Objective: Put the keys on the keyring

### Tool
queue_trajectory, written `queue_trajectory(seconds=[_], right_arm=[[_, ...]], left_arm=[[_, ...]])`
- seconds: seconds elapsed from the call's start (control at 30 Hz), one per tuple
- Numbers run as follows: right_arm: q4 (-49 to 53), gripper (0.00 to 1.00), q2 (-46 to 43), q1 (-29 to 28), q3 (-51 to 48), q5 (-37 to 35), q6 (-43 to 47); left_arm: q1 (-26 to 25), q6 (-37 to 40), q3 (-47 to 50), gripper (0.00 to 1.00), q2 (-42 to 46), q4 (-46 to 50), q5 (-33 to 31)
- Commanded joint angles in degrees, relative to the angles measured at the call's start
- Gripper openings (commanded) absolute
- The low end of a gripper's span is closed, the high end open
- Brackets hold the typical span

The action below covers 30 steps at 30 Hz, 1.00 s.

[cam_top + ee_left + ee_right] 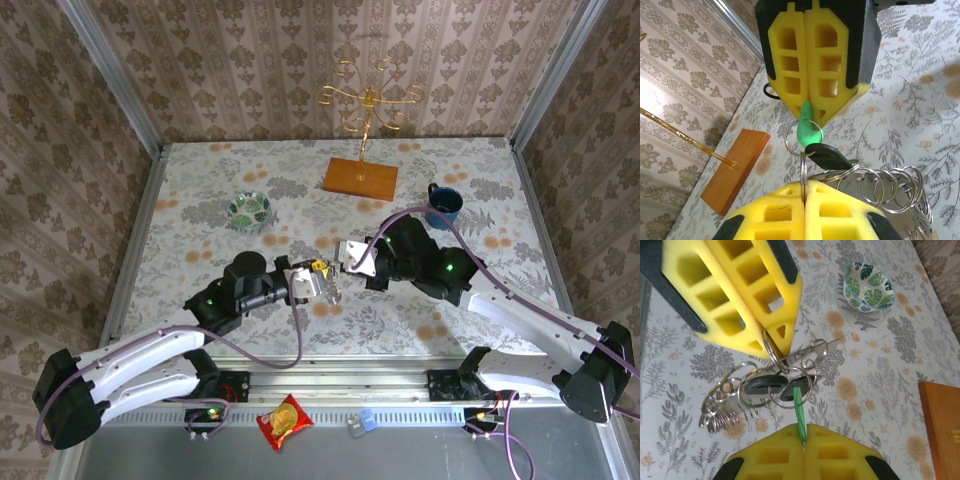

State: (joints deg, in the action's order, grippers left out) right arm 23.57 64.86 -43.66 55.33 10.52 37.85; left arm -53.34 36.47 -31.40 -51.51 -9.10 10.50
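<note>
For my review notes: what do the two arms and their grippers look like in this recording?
The left arm and right arm have white link shells and black joint housings with small green lights. A purple cable loops along each. The left gripper and right gripper carry blocky yellow fingers with rectangular cut-outs, backed in black.

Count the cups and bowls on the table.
2. A leaf-patterned green and white bowl sits far left; a dark blue mug sits far right, right of the orange wooden base. Others may be hidden.
</note>
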Motion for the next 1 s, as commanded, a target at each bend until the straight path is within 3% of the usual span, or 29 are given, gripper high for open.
queue_trajectory(seconds=[0.0, 0.3, 0.5, 0.77, 0.97], right_arm=[[1.29, 0.00, -0.22, 0.31, 1.22, -6.45, 0.92], [-9.74, 0.05, -0.23, -0.01, -6.94, 3.23, -7.19], [-12.05, 0.05, 1.50, 0.03, -9.21, 1.23, -7.88], [-14.44, 0.39, -0.61, 1.41, -11.69, 7.77, -9.65], [-18.34, 0.49, -1.89, 2.08, -15.10, 14.97, -11.14]], left_arm=[[0.22, 3.93, -1.73, 0.00, 1.14, 7.16, -2.90], [1.03, -4.31, 0.79, 0.00, 1.32, 0.31, 5.05], [1.23, -4.33, 1.13, 0.00, 1.24, 1.97, 5.78], [1.55, -5.15, 1.90, 0.00, 2.52, 1.40, 6.91], [2.63, -7.17, 2.96, 0.00, 3.90, -0.65, 10.11]])
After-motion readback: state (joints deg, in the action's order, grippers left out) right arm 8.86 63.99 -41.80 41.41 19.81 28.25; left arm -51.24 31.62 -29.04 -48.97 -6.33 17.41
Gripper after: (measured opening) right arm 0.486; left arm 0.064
